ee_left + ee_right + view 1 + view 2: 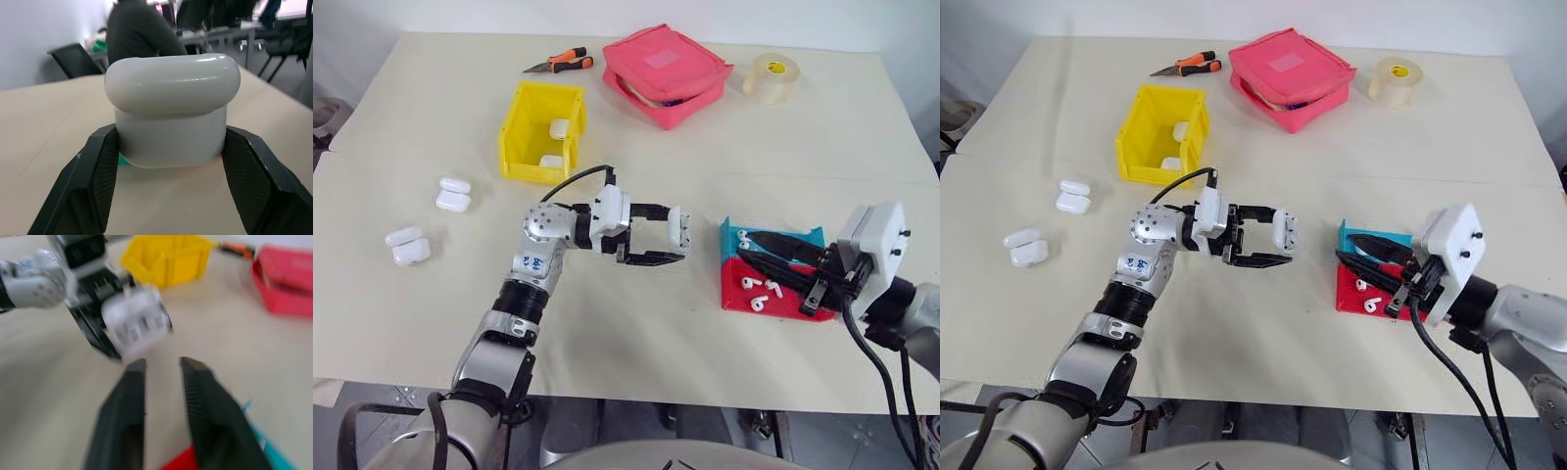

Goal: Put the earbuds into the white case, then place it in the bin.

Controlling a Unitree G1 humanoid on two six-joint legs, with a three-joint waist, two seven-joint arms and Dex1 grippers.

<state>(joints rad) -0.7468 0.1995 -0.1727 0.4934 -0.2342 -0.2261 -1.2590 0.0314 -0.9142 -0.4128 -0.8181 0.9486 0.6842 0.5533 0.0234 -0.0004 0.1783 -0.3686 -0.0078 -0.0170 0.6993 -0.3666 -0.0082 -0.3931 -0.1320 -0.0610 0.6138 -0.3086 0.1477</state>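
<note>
1. Near the middle of the cream table (636, 343), the left gripper (677, 238) points sideways toward the robot's right and is clamped on the white case (679, 229), one black finger on each side of its body, as the left wrist view shows (172, 110)
2. That case is raised off the table surface, and its lid sits a little wider than the body beneath it
3. On the robot's right, the right gripper (766, 247) hangs over the red and blue trays (781, 305), pointing toward the left gripper
4. Its two black fingers (128, 396) stand apart with a narrow gap between them and nothing in that gap, as the right wrist view shows
5. Several earbuds (761, 291) lie loose on the red tray, just below the right gripper's fingers
6. The yellow bin (524, 147) stands toward the far left of the table, close to the left gripper and well apart from the right one, with two white cases (558, 129) already lying inside it
7. Left of the bin, two spare white cases rest on the table, one near the bin and the other closer to the table's near left edge
8. Along the far edge lie orange-handled pliers (564, 63), a pink zip pouch (668, 73) and a roll of tape (771, 78)
9. Beyond the table, the left wrist view shows a person in a dark top (139, 41) seated among chairs
</note>
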